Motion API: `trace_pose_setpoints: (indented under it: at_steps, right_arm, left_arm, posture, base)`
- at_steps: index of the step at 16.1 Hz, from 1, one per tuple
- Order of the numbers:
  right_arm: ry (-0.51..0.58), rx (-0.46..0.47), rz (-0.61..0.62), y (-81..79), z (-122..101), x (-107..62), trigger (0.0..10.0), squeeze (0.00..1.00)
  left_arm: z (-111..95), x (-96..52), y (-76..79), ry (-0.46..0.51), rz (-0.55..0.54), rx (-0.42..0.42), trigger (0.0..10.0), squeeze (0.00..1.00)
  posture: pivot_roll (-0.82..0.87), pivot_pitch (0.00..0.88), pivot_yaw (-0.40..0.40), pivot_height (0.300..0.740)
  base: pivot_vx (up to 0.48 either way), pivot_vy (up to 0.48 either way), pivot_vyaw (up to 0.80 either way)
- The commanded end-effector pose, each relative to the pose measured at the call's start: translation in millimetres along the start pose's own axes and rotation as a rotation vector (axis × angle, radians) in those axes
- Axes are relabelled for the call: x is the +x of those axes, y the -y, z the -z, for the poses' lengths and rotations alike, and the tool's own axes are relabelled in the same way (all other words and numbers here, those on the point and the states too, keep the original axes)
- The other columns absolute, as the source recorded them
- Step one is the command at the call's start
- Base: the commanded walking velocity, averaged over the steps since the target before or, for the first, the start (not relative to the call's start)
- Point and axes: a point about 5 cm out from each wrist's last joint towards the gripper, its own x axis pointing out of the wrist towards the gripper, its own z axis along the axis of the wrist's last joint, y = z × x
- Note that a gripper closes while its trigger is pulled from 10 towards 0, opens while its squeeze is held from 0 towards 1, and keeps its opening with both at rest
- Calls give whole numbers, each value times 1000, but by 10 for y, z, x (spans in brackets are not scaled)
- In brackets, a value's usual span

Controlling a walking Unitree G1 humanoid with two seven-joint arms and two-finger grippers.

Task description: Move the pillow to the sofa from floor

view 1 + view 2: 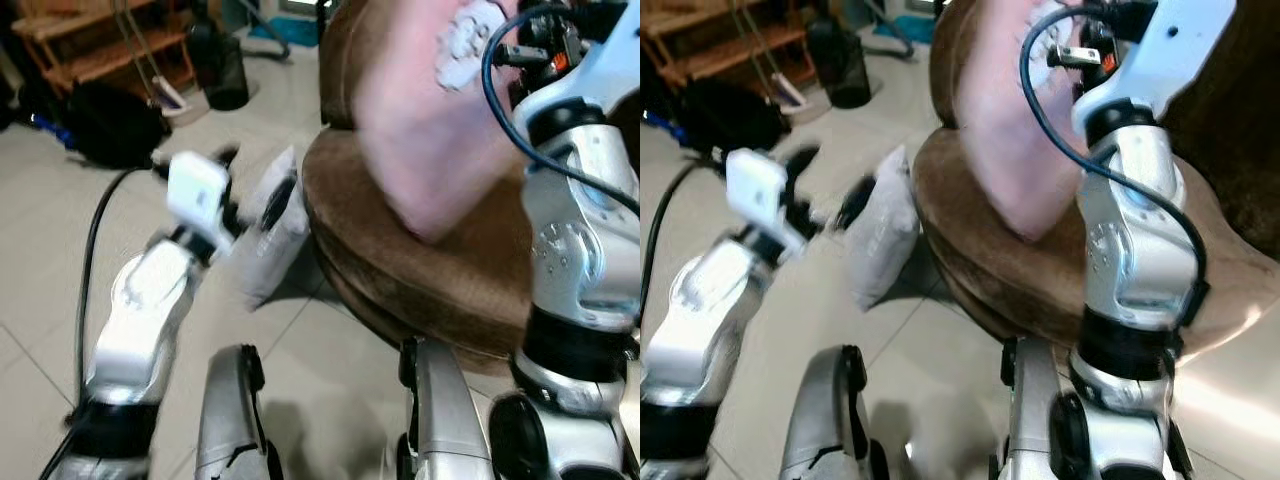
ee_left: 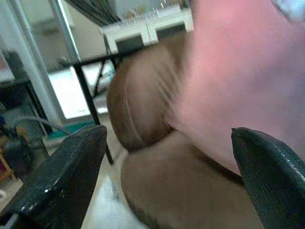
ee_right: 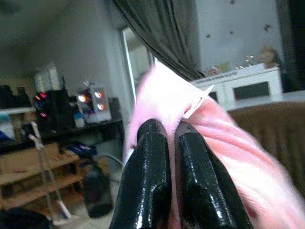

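Observation:
A pink pillow (image 1: pixel 420 130) hangs over the round brown sofa (image 1: pixel 430 285), its lower corner close to the seat. My right gripper (image 3: pixel 170 126) is shut on the pillow's upper edge, near a small white tag, with pink fabric pinched between the fingers. My left gripper (image 1: pixel 252 180) stands open beside the sofa's left edge, with nothing between its fingers (image 2: pixel 71 171). Just below it a white pillow (image 1: pixel 885 235) leans upright on the floor against the sofa's base. The picture is blurred.
A black bag (image 1: pixel 110 120), a wooden shelf (image 1: pixel 100 40) and a dark bin (image 1: pixel 225 70) stand at the back left. A black cable (image 1: pixel 92 250) hangs along my left arm. My own legs (image 1: pixel 230 420) show at the bottom.

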Motion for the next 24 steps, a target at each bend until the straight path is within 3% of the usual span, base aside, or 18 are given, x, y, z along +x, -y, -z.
trace_pose_setpoints:
  at_steps: [1,4,6,11,16,20,22,24]
  right_arm:
    - [-55,-42,-4,-20,113,-108,10000,0]
    - [-127,-28,45,51,293,-191,10000,0]
    - [-180,-36,89,118,400,-250,10000,0]
    - [-133,-27,56,41,262,-160,10000,0]
    - [-96,-17,32,-2,125,-104,10000,0]
    - [-25,41,-20,-114,-200,-23,10000,0]
    - [-44,47,-36,-129,-184,-61,10000,0]
    - [-108,48,-34,-145,-22,-184,10000,0]
  left_arm:
    - [-13,41,0,-25,-49,3,10000,0]
    - [100,37,29,-106,-99,58,10000,0]
    - [99,-17,42,-112,-148,34,10000,0]
    - [81,-38,73,-121,-113,97,10000,0]
    - [54,-13,55,-103,-141,102,10000,0]
    - [24,-1,33,-90,-138,98,10000,0]
    - [14,10,26,-84,-137,98,10000,0]
    - [30,5,39,-86,-134,94,10000,0]
  posture:
    - [-104,0,70,498]
    - [-97,0,62,513]
    - [-87,0,56,533]
    - [-81,0,57,578]
    - [-84,0,55,618]
    - [-82,0,56,663]
    - [-87,0,58,678]
    - [-88,0,55,703]
  base:
    - [0,0,0]
    - [0,0,0]
    - [0,0,0]
    - [0,0,0]
    - [0,0,0]
    - [0,0,0]
    - [0,0,0]
    - [0,0,0]
